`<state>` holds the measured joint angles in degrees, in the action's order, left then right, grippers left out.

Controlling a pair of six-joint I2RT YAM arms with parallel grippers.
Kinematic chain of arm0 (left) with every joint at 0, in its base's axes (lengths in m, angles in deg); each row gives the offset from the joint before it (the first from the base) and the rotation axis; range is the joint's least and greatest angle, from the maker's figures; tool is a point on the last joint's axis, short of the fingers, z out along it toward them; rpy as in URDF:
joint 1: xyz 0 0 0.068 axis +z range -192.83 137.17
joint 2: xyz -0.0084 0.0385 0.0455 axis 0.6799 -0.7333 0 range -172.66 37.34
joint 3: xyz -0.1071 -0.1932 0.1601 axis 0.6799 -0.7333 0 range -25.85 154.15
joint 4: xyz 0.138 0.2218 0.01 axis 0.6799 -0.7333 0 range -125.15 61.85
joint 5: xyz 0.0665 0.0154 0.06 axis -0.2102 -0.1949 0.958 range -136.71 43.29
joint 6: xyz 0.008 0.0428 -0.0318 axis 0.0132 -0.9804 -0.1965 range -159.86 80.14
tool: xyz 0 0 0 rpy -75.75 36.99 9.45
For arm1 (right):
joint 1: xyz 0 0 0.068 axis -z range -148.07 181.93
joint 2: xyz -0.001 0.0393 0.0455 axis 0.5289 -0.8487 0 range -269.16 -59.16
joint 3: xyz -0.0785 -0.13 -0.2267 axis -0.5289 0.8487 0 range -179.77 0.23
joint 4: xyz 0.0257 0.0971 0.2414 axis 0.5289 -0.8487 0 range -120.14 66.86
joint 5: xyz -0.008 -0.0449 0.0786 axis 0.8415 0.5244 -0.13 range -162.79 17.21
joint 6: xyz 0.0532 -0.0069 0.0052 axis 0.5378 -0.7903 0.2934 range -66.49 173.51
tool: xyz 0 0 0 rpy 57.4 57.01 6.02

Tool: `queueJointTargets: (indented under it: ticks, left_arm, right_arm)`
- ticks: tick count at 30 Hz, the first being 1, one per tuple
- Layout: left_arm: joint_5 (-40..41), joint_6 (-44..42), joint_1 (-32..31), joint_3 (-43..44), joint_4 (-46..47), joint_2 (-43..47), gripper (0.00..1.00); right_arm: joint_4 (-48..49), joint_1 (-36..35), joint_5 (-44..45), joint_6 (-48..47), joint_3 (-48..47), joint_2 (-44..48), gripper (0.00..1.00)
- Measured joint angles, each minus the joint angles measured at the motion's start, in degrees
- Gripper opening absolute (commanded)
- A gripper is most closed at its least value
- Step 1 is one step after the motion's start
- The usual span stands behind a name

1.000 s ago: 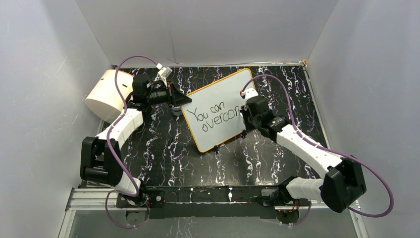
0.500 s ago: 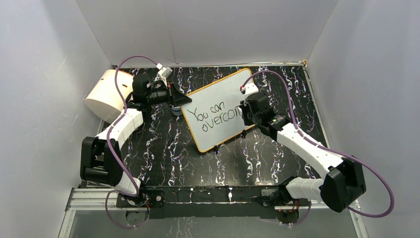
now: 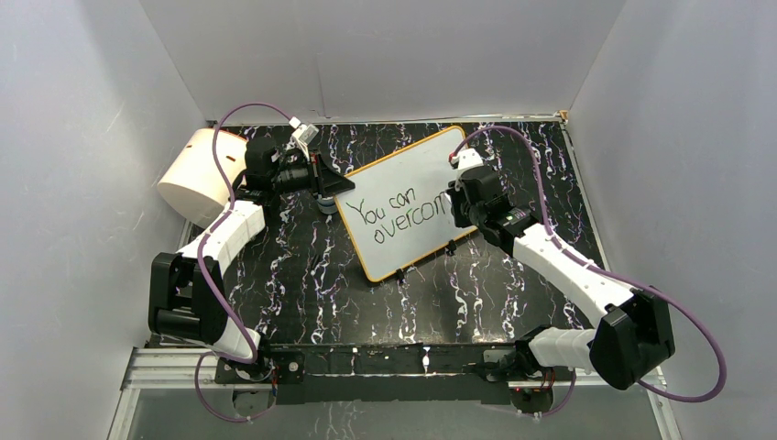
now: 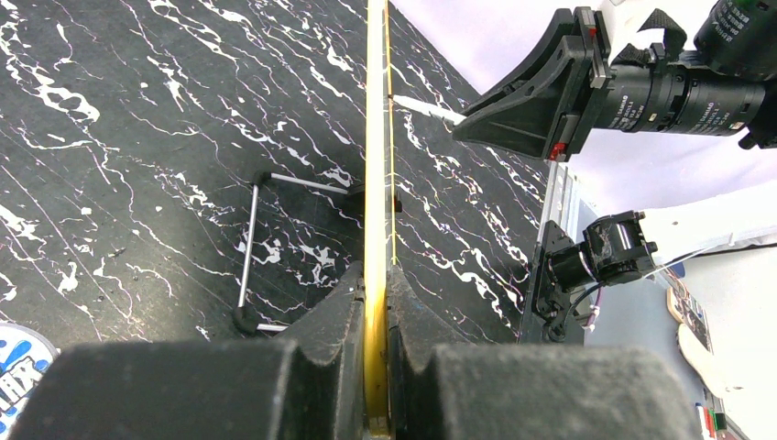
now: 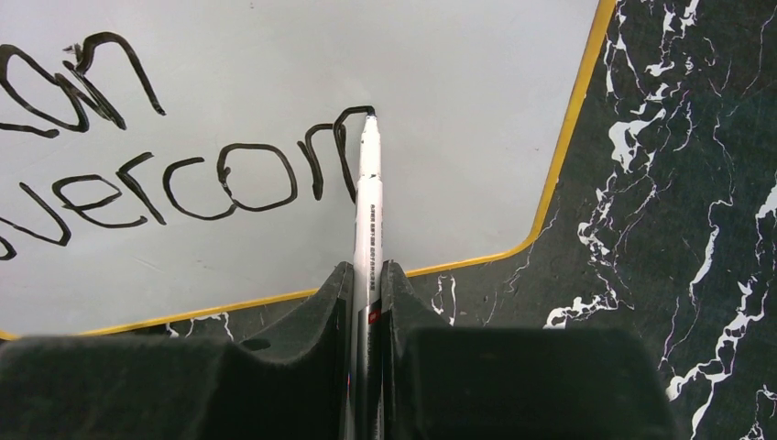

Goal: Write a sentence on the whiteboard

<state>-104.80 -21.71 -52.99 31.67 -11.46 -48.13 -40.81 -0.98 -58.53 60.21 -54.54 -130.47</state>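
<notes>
Over on the left, the left gripper (image 4: 376, 302) is clamped right down on the orange-yellow rim of the whiteboard (image 3: 408, 174), jaws pinched tight on the thin edge at the board's left corner. Just behind that arm, a big cream cylinder (image 3: 197, 174) lies at the far left of the black marbled table (image 3: 302, 275).

To the middle now: the whiteboard sits mid-table on its small black clip feet (image 3: 450, 246), white face up to the overhead camera. Its long axis runs on a diagonal, from the near left up to the far right. The sentence (image 3: 399, 218) follows that same slant: "You can" on the top line, "overco" below it, with one more letter only partly drawn.

And on the right, the right gripper (image 5: 366, 284) is nearly closed, holding a slim white marker (image 5: 369, 202) between its fingers. The marker points straight out ahead of the wrist, its black tip touching the board at the top of that last stroke, close to the board's right edge.
</notes>
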Motion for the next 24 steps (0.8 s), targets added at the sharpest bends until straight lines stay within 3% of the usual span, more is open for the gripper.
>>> queueJointTargets:
  ticks: [24]
  left_arm:
    - [-0.02,-0.02,-0.09,0.09,-0.07,0.0,0.0]
  right_arm:
    - [-2.45,0.92,-0.28,2.21,4.59,1.38,0.0]
